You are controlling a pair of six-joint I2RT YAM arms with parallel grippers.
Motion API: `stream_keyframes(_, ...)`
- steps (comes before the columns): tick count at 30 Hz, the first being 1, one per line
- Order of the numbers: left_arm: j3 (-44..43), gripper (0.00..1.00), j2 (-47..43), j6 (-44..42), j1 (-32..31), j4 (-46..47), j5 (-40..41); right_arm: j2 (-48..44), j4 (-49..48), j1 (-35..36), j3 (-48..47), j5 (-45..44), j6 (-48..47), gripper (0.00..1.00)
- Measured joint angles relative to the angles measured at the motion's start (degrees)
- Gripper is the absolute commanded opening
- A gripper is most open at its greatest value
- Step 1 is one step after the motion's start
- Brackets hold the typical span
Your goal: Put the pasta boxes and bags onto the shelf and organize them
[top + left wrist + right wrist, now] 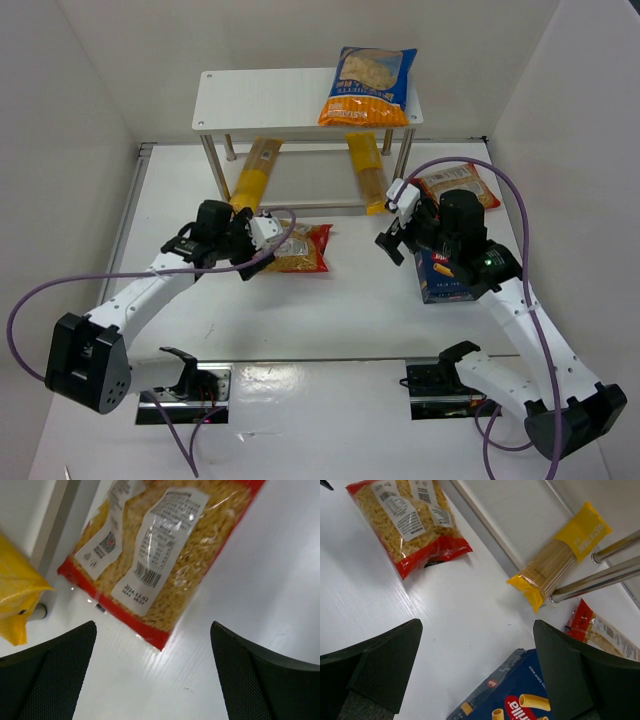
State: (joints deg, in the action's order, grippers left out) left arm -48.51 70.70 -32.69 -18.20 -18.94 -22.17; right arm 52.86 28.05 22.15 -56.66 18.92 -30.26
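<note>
Status: left gripper (152,645) and right gripper (477,635) are spread open, empty | red bag (165,555) is laid flat beside left gripper, short of shelf (260,100) | judged soft, crinkly, slippery; pinch advised at sealed end.

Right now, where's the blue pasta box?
Top view, right side: the blue box lies flat on the table, partly under the right arm, just nearer than the red bag by the shelf's right legs.

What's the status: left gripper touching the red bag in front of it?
Apart. Left wrist view: the left gripper is open, with bare table showing between each of its fingers and the red bag.
</note>
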Motion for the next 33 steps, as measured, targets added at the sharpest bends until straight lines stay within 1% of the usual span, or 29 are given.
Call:
stream_keyframes(5,4.0,1.00,1.9,-2.4,-4.6,5.6,10.6,-0.3,-0.1,-1.9,0.9,0.4,-0.5,1.00)
stream_keyframes(9,5.3,1.00,6.5,-4.6,-12.0,11.2,19.6,-0.4,-0.1,-3.6,1.0,1.8,-0.9,1.00)
stream_keyframes(12,5.5,1.00,10.2,-5.4,-15.8,14.5,24.1,-0.4,-0.1,-4.7,1.0,2.6,-0.9,1.00)
stream_keyframes(15,5.5,1.00,12.8,-6.1,-17.9,16.5,27.2,-0.4,-0.1,-5.1,1.0,2.9,-1.2,1.00)
stream_keyframes(19,5.5,1.00,15.5,-6.3,-19.3,19.4,30.9,-0.4,-0.1,-5.4,1.0,3.1,-1.4,1.00)
stream_keyframes(33,4.4,1.00,23.2,-7.2,-19.7,30.0,37.3,-0.3,0.0,-5.6,2.5,4.1,-2.4,1.00)
